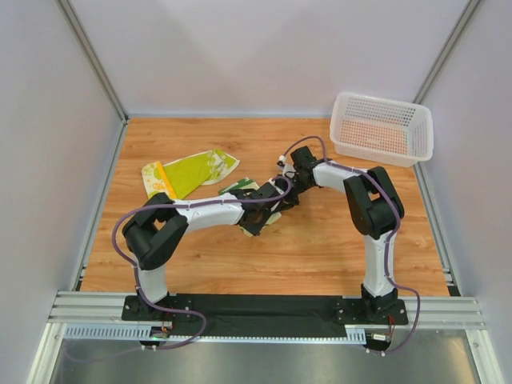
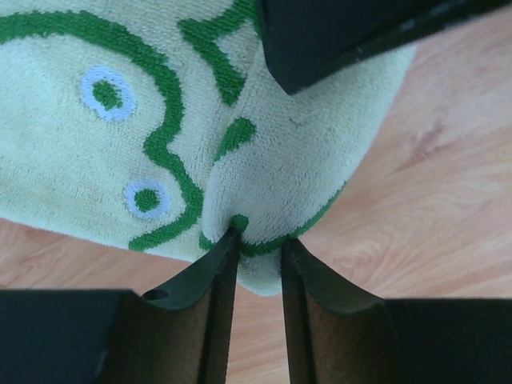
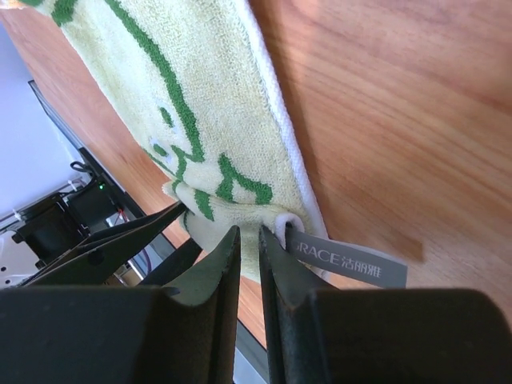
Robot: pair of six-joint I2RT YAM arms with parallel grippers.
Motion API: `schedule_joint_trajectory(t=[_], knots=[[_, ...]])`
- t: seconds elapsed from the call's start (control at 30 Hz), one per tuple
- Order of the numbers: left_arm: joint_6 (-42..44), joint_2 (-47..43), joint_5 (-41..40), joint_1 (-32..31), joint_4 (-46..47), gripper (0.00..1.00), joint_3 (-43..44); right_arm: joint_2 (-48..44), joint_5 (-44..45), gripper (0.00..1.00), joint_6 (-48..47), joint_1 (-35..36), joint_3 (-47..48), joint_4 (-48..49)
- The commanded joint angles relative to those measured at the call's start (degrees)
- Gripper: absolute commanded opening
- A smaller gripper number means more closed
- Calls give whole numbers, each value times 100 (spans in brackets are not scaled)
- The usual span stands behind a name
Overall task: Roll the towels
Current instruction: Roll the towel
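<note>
A pale yellow-green towel with green patterns (image 1: 270, 210) lies mid-table, mostly hidden under both grippers. My left gripper (image 1: 268, 214) is closing on its near edge; in the left wrist view the fingertips (image 2: 230, 244) pinch a bulge of the towel (image 2: 264, 160). My right gripper (image 1: 290, 192) is shut on the towel's folded end (image 3: 240, 204) beside a grey label (image 3: 348, 260). The left gripper's fingers (image 3: 120, 236) show just beside it. A second yellow-green towel (image 1: 188, 172) lies flat at the back left.
A white mesh basket (image 1: 382, 128) stands at the back right corner. White walls close the table on three sides. The arm bases sit on a black rail (image 1: 264, 308) at the near edge.
</note>
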Motion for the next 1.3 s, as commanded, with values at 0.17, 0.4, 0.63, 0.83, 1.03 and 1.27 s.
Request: schedule_joint_trajectory(t=[0.17,0.4,0.63,0.83,1.03,1.27], knots=[[-32,819,31,73,-939,23,29,12,77,18,-203,-263,121,-96],[-40,845,1508,73,-2046,21,1153,-217,349,20,-405,-623,217,-438],[-242,1100,2940,143,-2705,19,2120,-717,754,24,-581,-869,358,-983],[-443,1162,4405,485,-2497,19,2280,-1113,842,27,-652,-940,289,-1273],[-717,1197,5332,1100,-2143,18,2060,-1438,728,29,-617,-931,-72,-1291],[-1033,1417,6070,1540,-1652,18,1515,-1676,570,30,-608,-913,-336,-1309]])
